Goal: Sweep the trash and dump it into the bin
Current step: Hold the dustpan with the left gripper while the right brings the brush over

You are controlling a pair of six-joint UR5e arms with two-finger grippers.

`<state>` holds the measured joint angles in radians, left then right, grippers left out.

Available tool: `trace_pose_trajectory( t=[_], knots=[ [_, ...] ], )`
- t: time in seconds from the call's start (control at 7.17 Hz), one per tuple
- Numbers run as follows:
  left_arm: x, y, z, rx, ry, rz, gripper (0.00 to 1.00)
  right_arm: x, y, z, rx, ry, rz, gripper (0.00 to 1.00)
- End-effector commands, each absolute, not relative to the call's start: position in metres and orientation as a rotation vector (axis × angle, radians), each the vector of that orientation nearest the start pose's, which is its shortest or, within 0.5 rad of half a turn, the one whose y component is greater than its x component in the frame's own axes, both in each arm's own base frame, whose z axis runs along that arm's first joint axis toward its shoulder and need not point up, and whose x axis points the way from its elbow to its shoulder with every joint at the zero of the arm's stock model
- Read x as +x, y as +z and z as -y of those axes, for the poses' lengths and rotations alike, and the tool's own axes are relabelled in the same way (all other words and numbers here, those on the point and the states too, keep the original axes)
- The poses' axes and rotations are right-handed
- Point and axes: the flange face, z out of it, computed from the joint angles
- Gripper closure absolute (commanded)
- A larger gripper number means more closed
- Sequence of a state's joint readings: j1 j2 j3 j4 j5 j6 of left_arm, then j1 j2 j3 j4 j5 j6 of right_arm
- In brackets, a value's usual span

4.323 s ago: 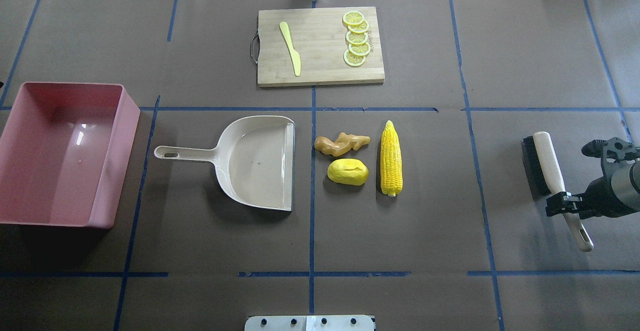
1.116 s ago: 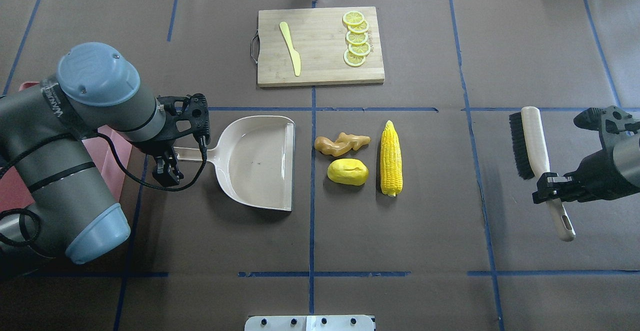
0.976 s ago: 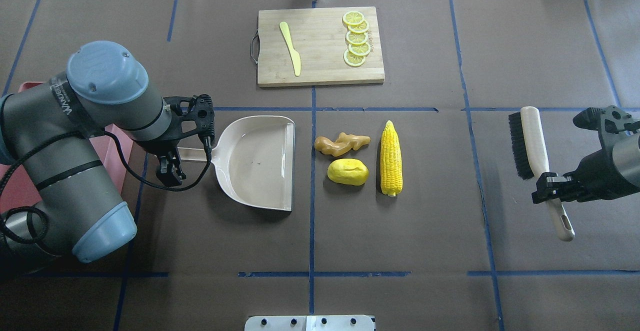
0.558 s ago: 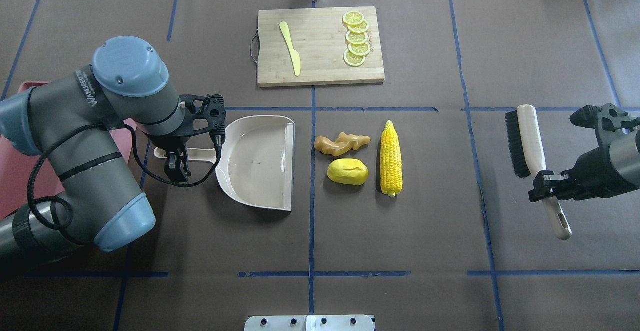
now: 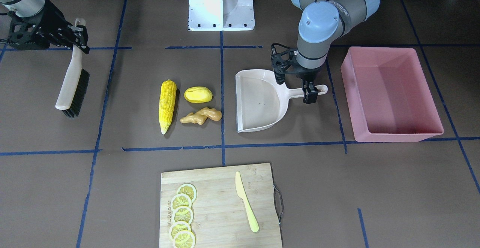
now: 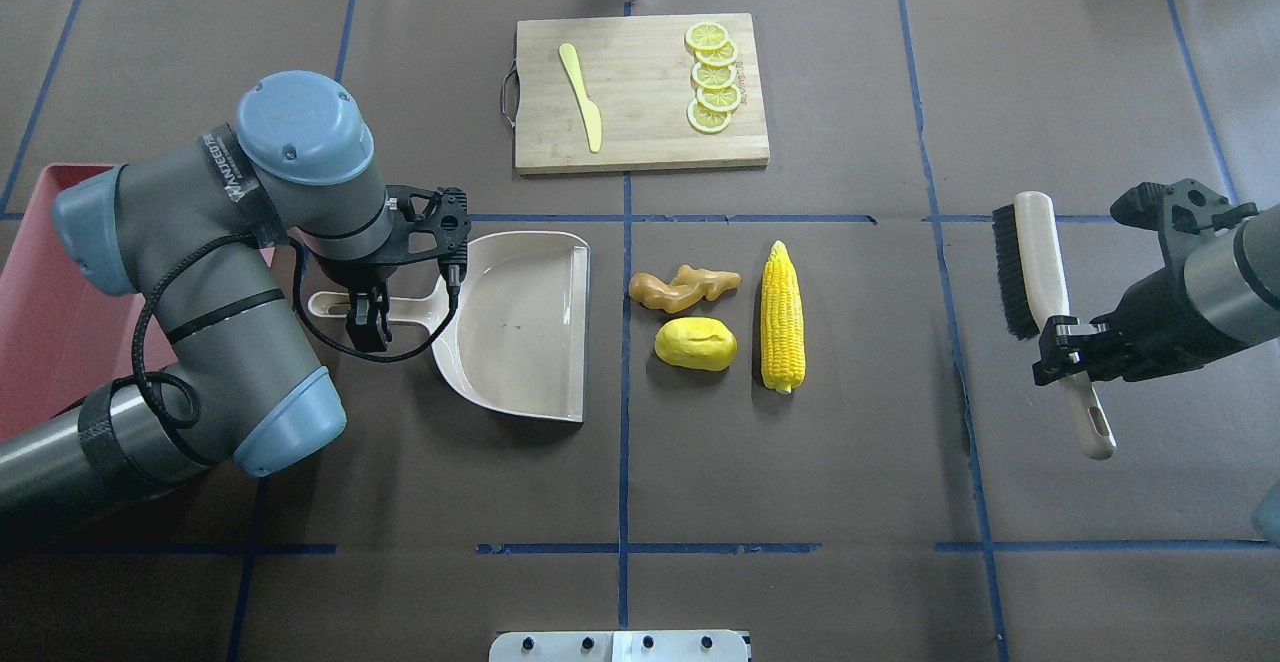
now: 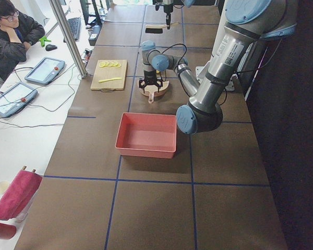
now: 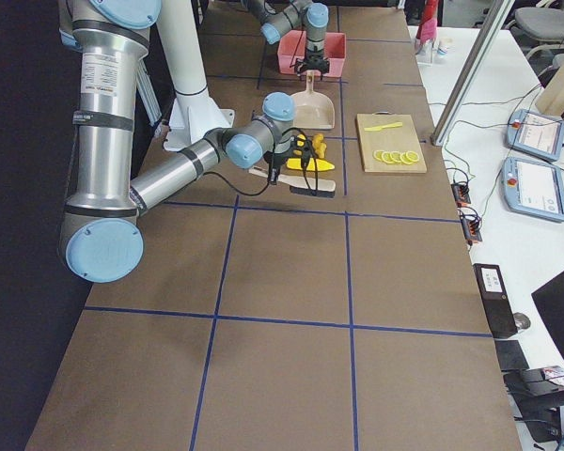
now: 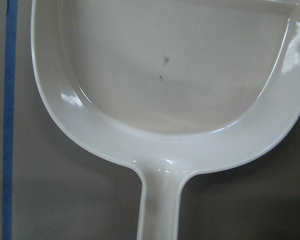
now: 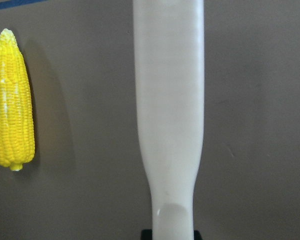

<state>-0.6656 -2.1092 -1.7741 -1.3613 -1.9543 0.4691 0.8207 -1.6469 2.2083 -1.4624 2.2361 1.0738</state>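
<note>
The corn cob [image 6: 782, 317], the yellow potato lump [image 6: 696, 343] and the tan ginger root [image 6: 685, 287] lie together on the table, just right of the beige dustpan's [image 6: 520, 322] open mouth. The pink bin [image 5: 397, 135] stands at the robot's far left, partly hidden by the left arm in the overhead view. My left gripper [image 6: 367, 312] is open over the dustpan handle [image 9: 159, 210]. My right gripper [image 6: 1068, 352] is shut on the handle of a brush [image 6: 1040, 272], held off the table right of the corn, which also shows in the right wrist view [image 10: 12, 100].
A wooden cutting board [image 6: 640, 132] with several lemon slices [image 6: 712, 77] and a pale yellow knife [image 6: 582, 97] lies at the far centre. The robot's base plate [image 6: 620, 645] is at the near edge. Blue tape lines cross the brown table cover.
My left arm came in from the left and moved right until its gripper is over the dustpan handle. My right gripper lifted the brush and carried it left and farther back.
</note>
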Motion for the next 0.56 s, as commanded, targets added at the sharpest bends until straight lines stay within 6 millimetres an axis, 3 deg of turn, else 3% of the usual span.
trace_pose_trajectory(
  t=[0.0, 0.42],
  knots=[
    [0.450, 0.304, 0.476, 0.477, 1.433, -0.511, 0.00, -0.253, 0.356, 0.365, -0.144, 0.076, 0.868, 1.00],
    [0.465, 0.315, 0.465, 0.449, 1.455, -0.516, 0.01, -0.254, 0.356, 0.364, -0.145, 0.075, 0.864, 1.00]
  ],
)
